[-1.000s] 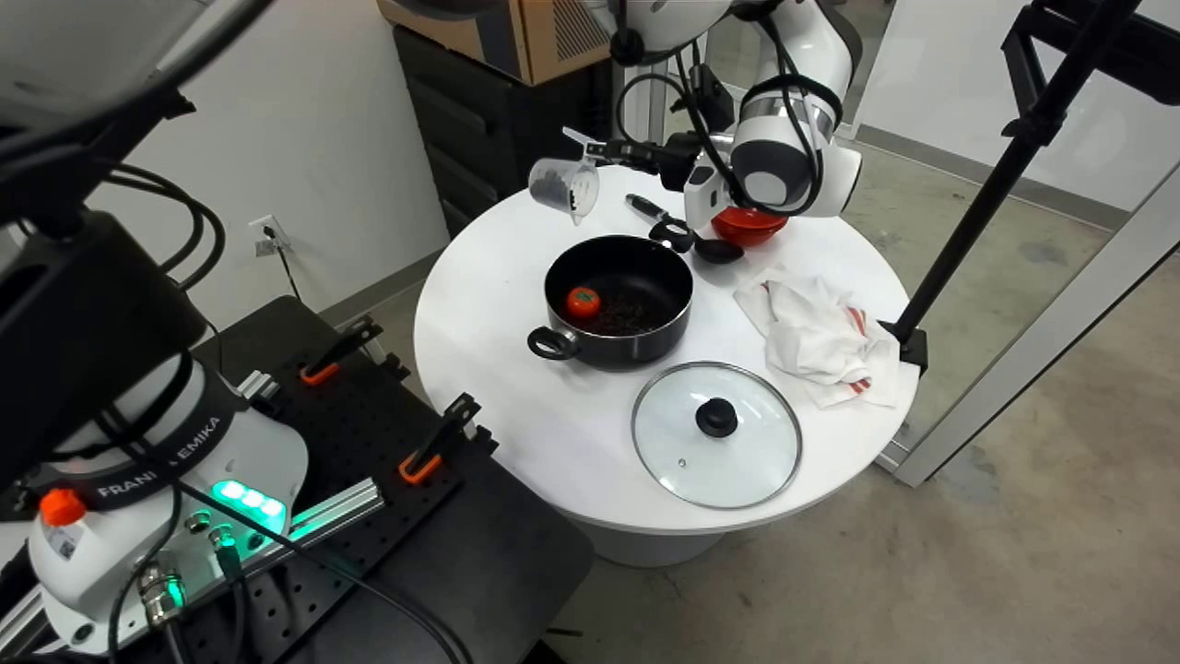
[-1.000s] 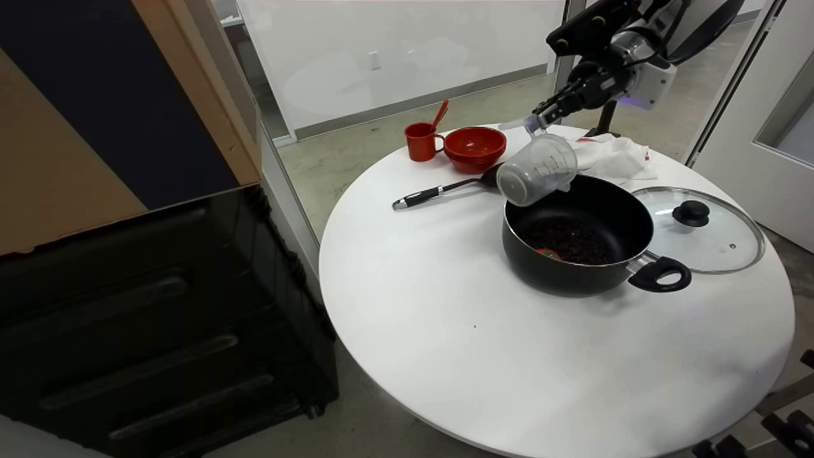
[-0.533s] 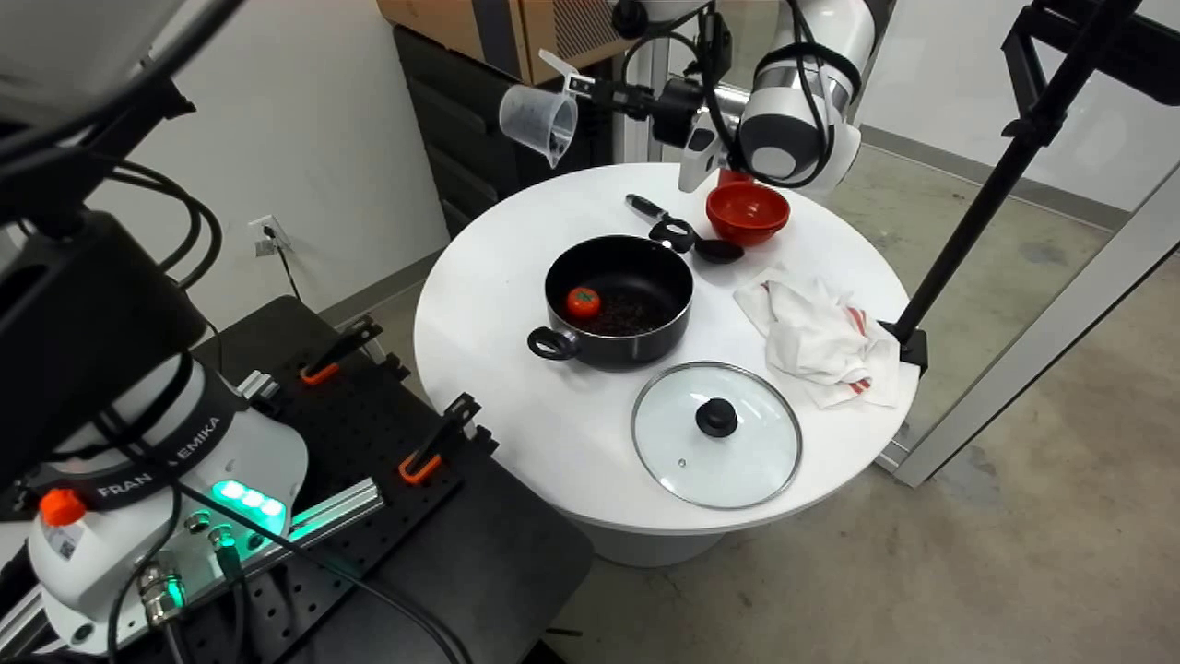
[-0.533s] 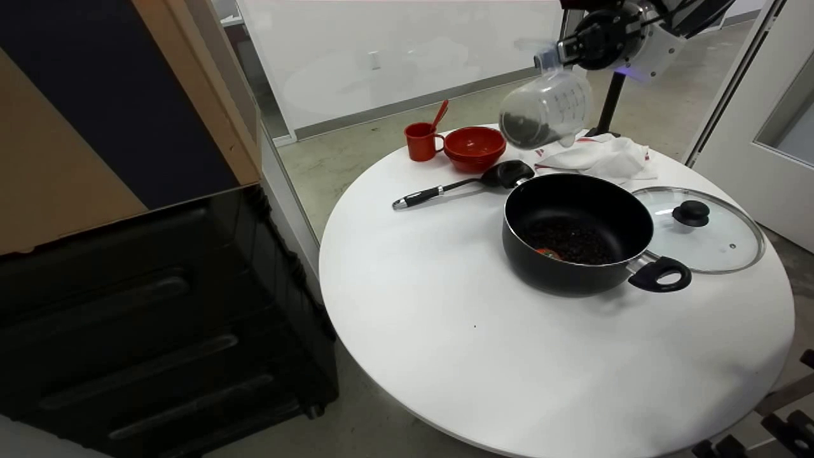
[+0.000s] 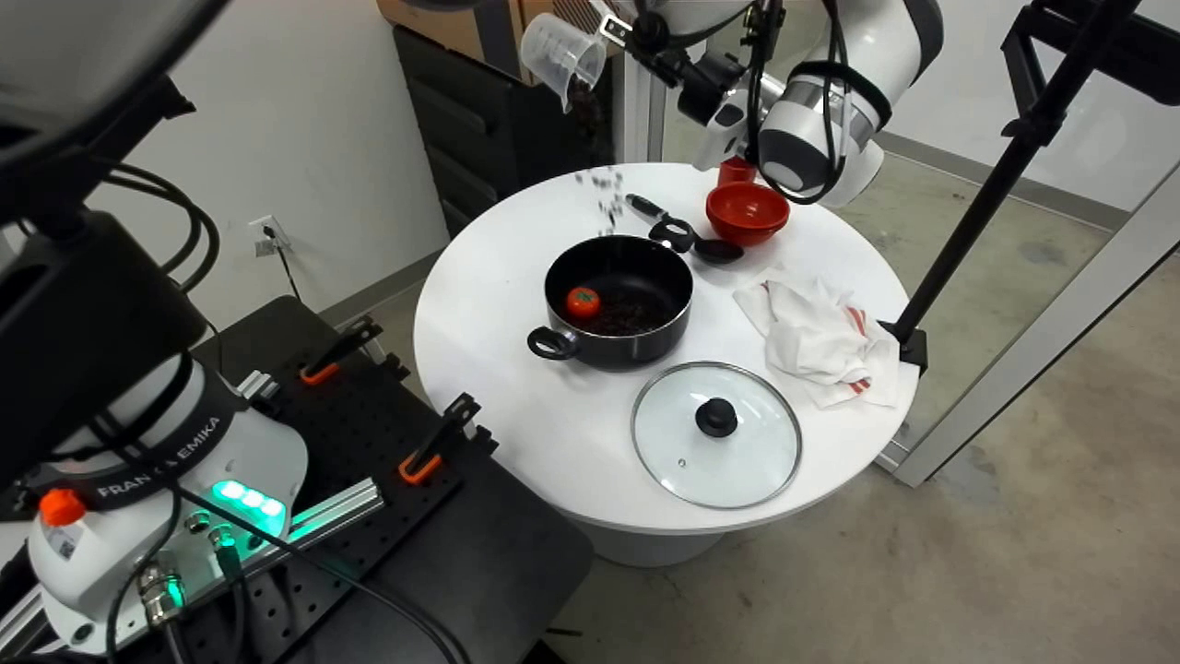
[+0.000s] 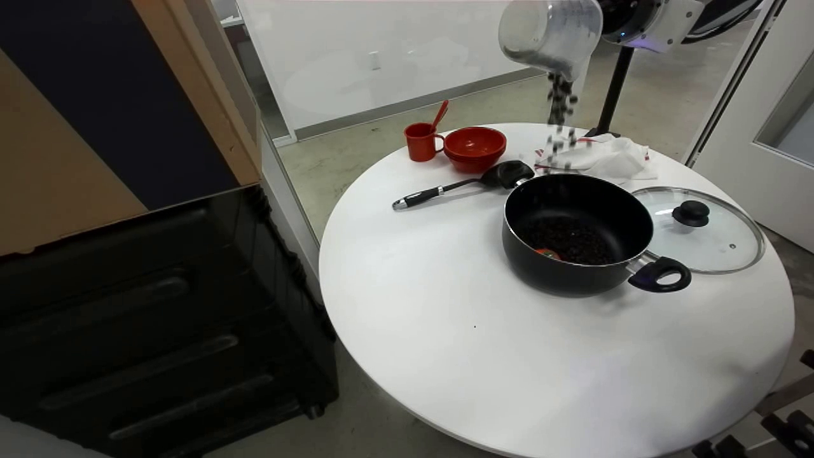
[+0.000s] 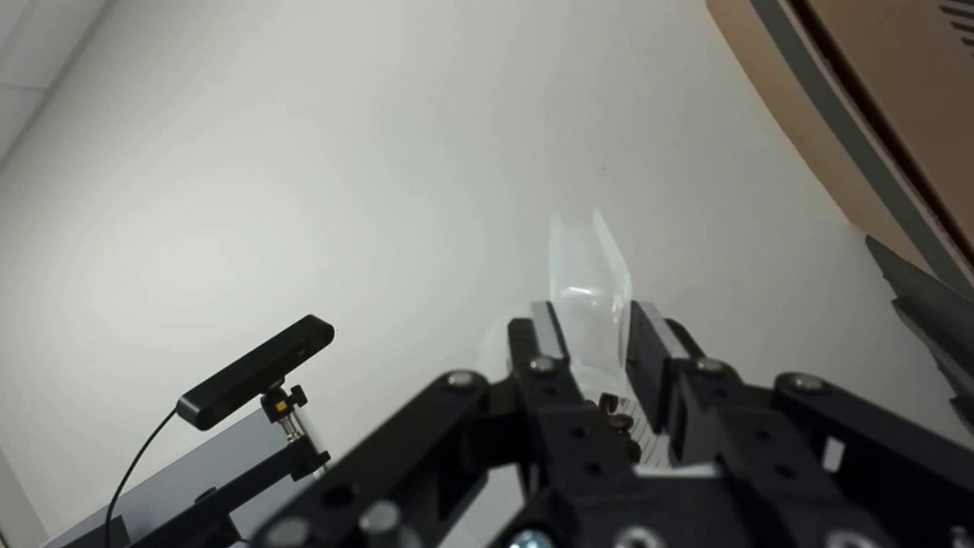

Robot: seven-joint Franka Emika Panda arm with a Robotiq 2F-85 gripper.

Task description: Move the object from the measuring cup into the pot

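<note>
My gripper is shut on the handle of a clear plastic measuring cup with scale marks. The cup is held high above the table and tilted, mouth down toward the pot; it also shows at the top of an exterior view. Dark beans fall from its lip in a stream, and a few show between the fingers in the wrist view. The black pot stands below on the white table, also seen in an exterior view. It holds dark beans and a red tomato.
A glass lid lies beside the pot. A black spoon lies near the pot's far handle. Red bowls, a red mug and a white towel are on the table. A cardboard box and black drawers stand close by.
My gripper has lifted the measuring cup higher and tipped it further. Beans, earlier inside the cup, now pour out and fall toward the pot.
</note>
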